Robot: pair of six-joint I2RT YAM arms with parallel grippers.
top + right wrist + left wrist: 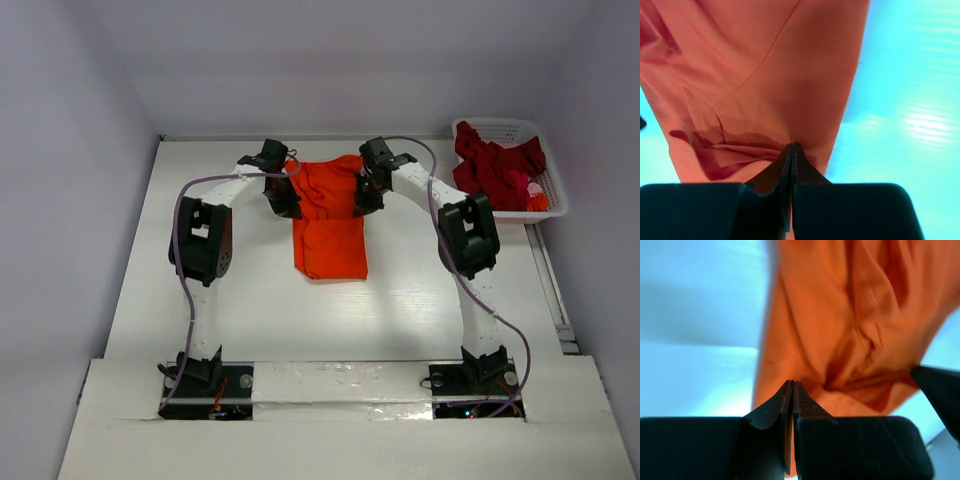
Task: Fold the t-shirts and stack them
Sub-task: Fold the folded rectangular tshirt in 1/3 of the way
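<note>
A bright orange t-shirt (330, 240) lies lengthwise in the middle of the table, its far part bunched up between my two grippers. My left gripper (288, 207) is shut on the shirt's left edge. In the left wrist view its jaws (793, 382) are pressed together against the wrinkled orange t-shirt (840, 315). On the shirt's right edge my right gripper (364, 203) is likewise shut. The right wrist view shows those jaws (792, 145) closed at the hem of the orange t-shirt (765, 75). Dark red t-shirts (495, 165) lie heaped in the basket.
A white lattice basket (556, 190) stands at the far right corner of the table, close to the right wall. A pink and orange bit of cloth shows among its dark red shirts. Walls close in the table on the left, back and right.
</note>
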